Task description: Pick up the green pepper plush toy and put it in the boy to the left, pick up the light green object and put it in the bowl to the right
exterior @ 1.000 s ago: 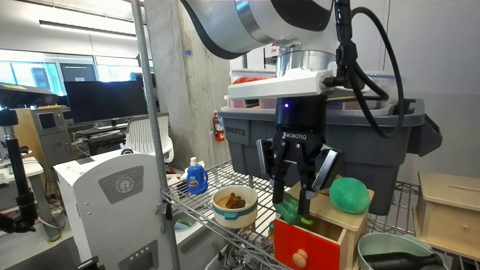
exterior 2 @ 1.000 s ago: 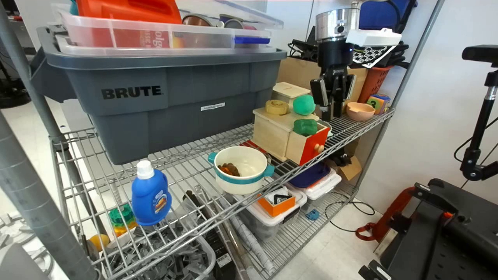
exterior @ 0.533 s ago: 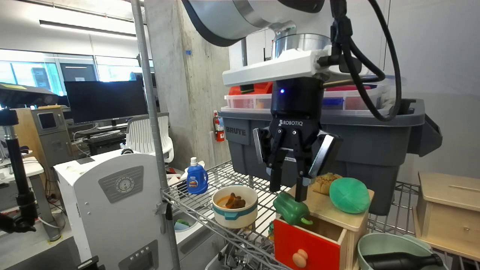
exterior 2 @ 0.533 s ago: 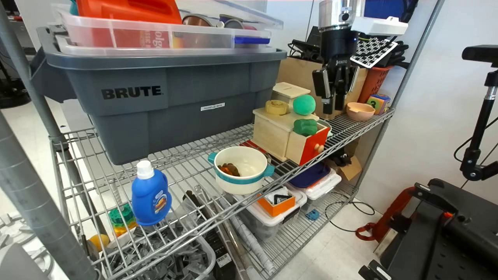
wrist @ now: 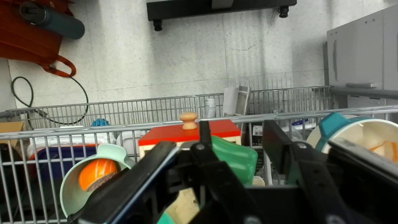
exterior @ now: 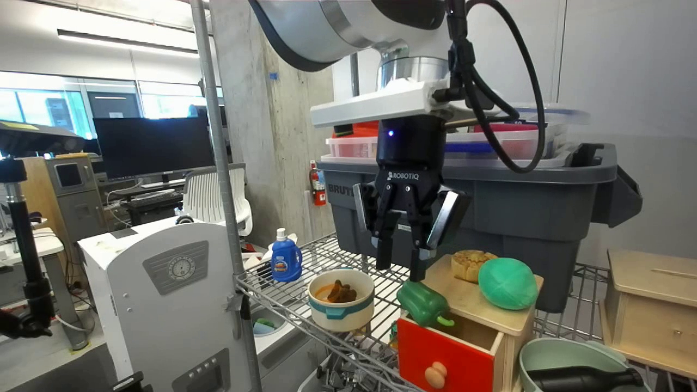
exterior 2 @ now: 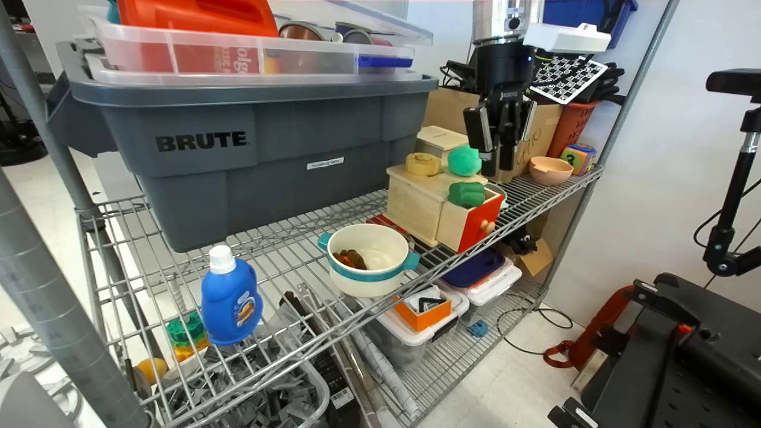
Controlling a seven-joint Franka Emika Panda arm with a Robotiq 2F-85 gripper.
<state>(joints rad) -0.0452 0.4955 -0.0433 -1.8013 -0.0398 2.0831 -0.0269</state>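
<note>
The green pepper toy [exterior: 423, 304] lies tilted in the open, red-fronted drawer [exterior: 446, 354]; it also shows in an exterior view [exterior 2: 467, 194]. My gripper [exterior: 401, 263] is open and empty, above the pepper and apart from it. In the wrist view the pepper [wrist: 236, 157] shows between the spread fingers, partly hidden by one. The light green rounded object [exterior: 507, 283] sits on top of the wooden box [exterior 2: 416, 205]. A cream bowl with a teal band [exterior: 342, 313] stands on the left, holding brown and orange pieces. A pale green bowl [exterior: 566, 354] stands on the right.
A black bottle [exterior: 585, 378] and an orange piece [wrist: 97, 174] lie in the pale green bowl. A tan round object [exterior: 471, 265] sits on the box. A large grey bin [exterior 2: 285, 154] stands behind. A blue bottle [exterior 2: 230, 300] stands on the wire shelf.
My gripper has risen from close by the pepper and shifted left in both exterior views. It stays open. The pepper, the drawer and the light green object have not moved.
</note>
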